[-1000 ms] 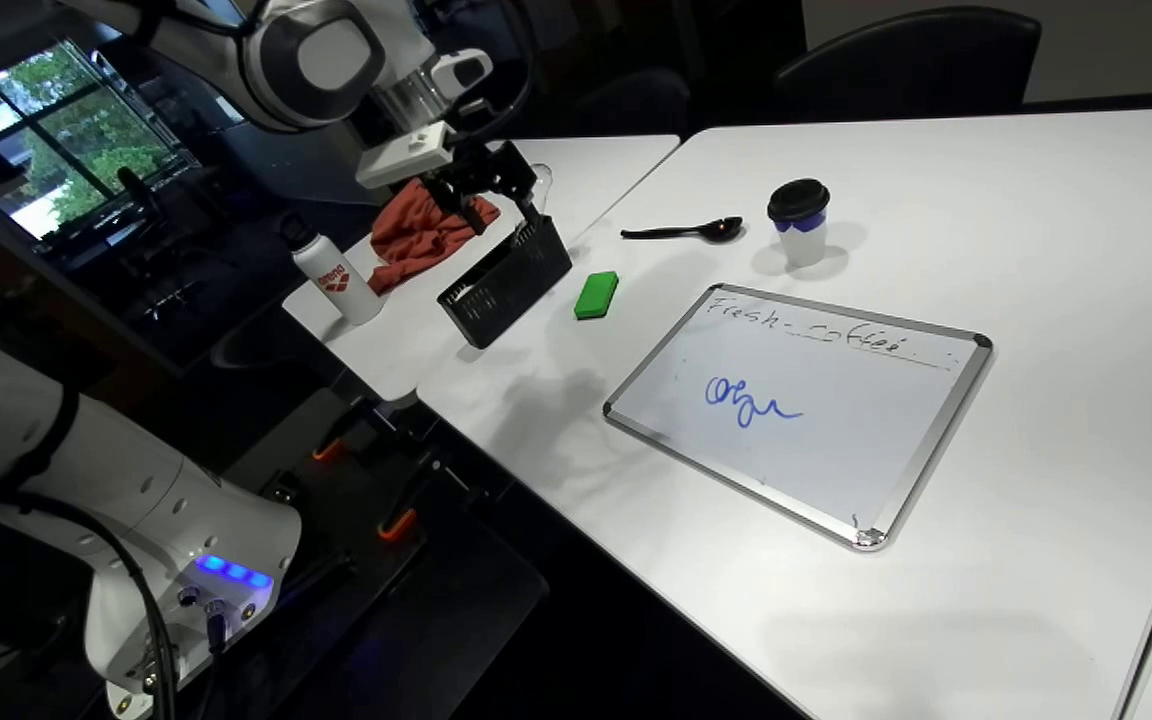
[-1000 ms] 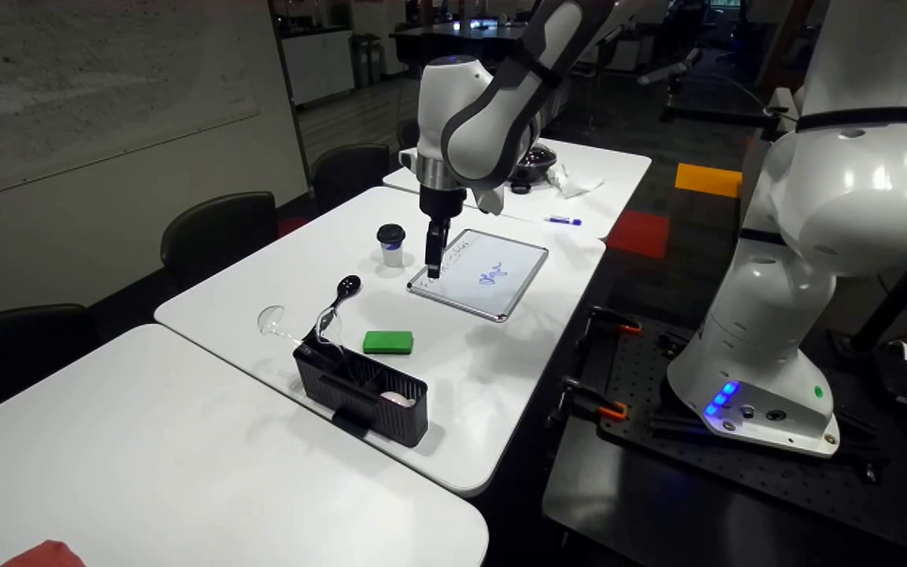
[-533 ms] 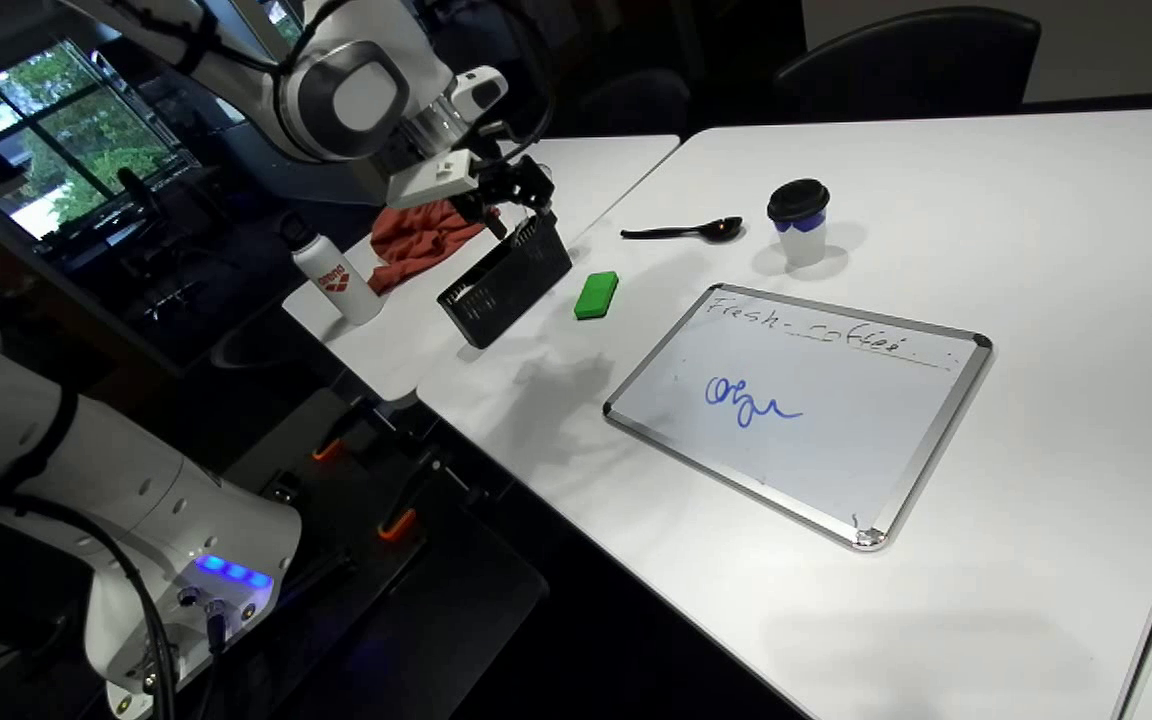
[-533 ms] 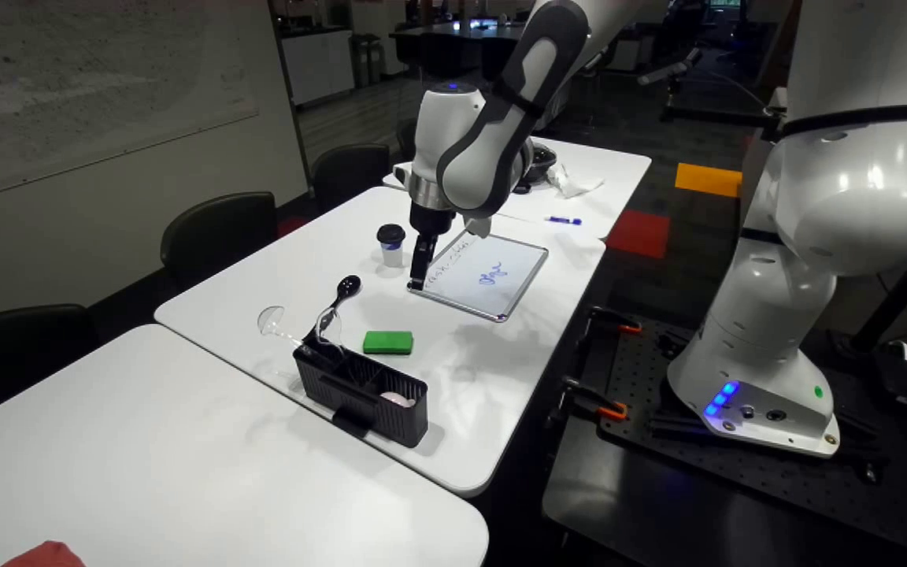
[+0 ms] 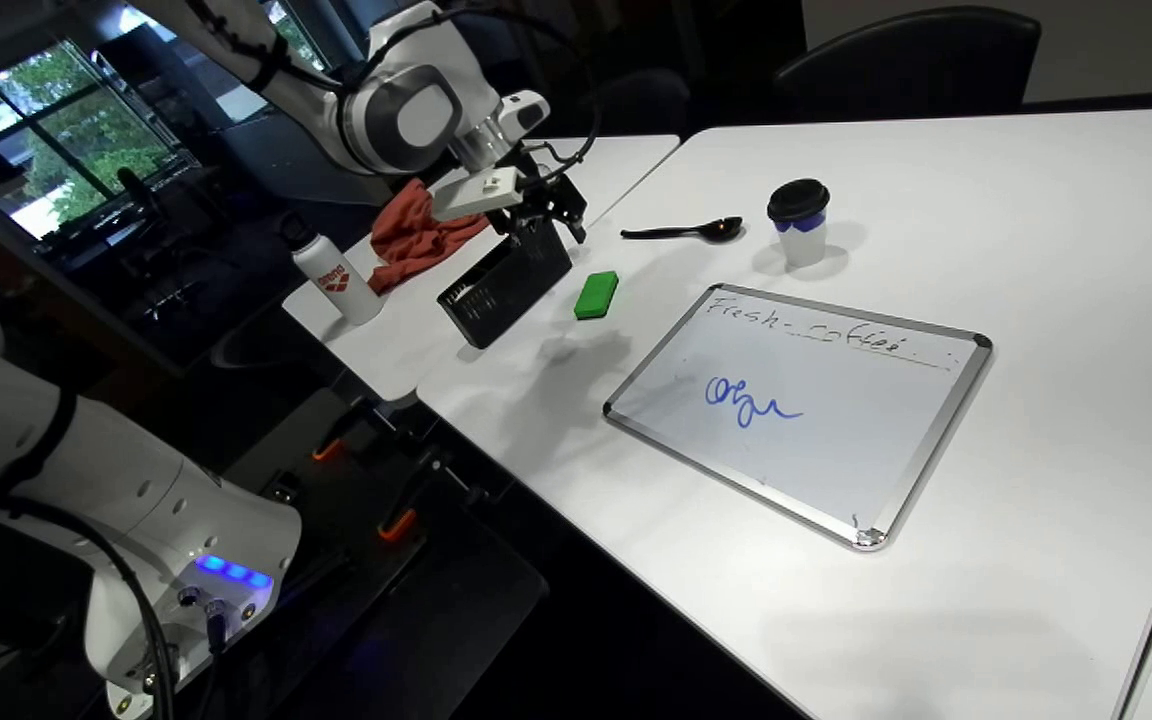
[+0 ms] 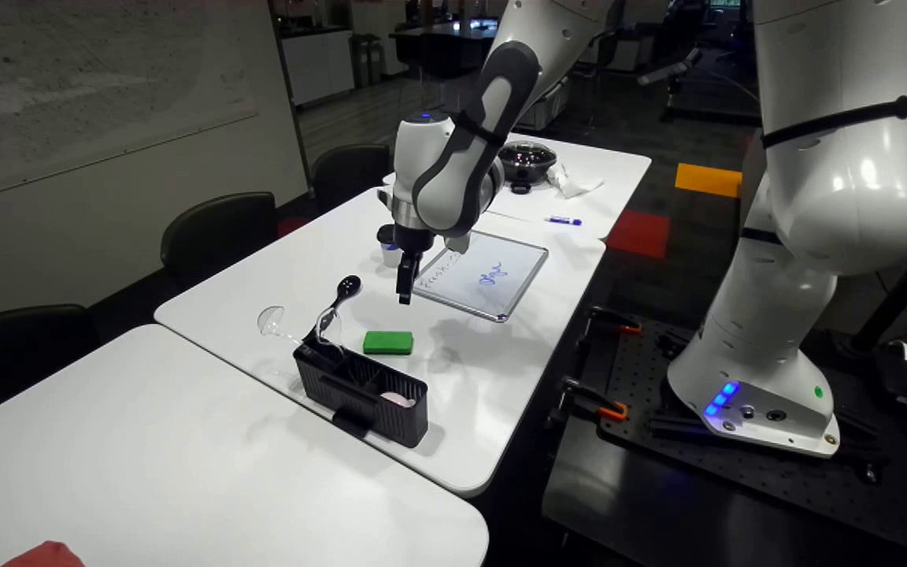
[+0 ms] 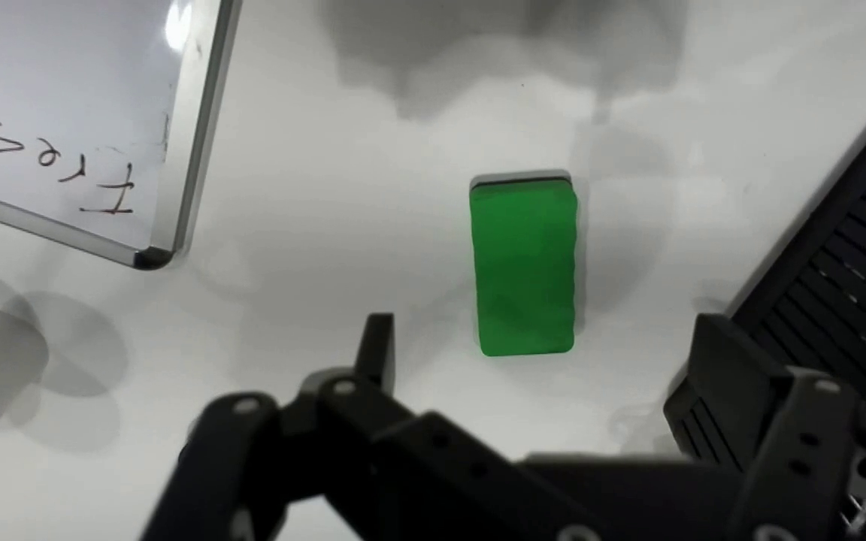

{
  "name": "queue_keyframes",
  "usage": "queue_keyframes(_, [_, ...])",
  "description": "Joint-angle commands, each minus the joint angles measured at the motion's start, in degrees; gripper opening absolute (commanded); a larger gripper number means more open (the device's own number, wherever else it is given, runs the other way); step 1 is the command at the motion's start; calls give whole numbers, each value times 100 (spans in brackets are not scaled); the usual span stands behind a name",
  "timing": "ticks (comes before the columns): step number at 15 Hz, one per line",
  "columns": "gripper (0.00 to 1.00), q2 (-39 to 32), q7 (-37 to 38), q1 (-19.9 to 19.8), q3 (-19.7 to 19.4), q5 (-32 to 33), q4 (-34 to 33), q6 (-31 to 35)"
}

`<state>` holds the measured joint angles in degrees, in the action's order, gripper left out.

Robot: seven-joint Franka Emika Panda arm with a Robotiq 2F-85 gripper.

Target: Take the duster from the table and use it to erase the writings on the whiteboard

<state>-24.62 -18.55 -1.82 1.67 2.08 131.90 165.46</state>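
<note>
Black gripper (image 7: 544, 346), fingers (image 7: 378, 347) spread wide, above the table (image 7: 328, 195) | green duster (image 7: 525, 267) lower down, flat on that table, framed between them (as my wrist view has it) | whiteboard (image 6: 520, 274) farther off, I see blue scribble (image 6: 490, 276) mid-board

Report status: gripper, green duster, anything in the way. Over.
Gripper open, empty, above the table. Duster lying on the table, not yet grasped. Black caddy nearby, apart from the duster, might crowd the descent.
</note>
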Motion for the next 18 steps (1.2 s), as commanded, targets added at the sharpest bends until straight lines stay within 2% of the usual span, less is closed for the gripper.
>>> queue_keyframes(1, [100, -477, 180, -17, -14, 211, -602, -307])
queue_keyframes(8, [100, -992, 228, 23, -26, 390, -1091, -436])
queue_keyframes(12, [100, -1247, 101, -78, 107, 364, -1266, -441])
queue_keyframes(18, [100, -1580, 162, 43, 58, 489, -1495, -387])
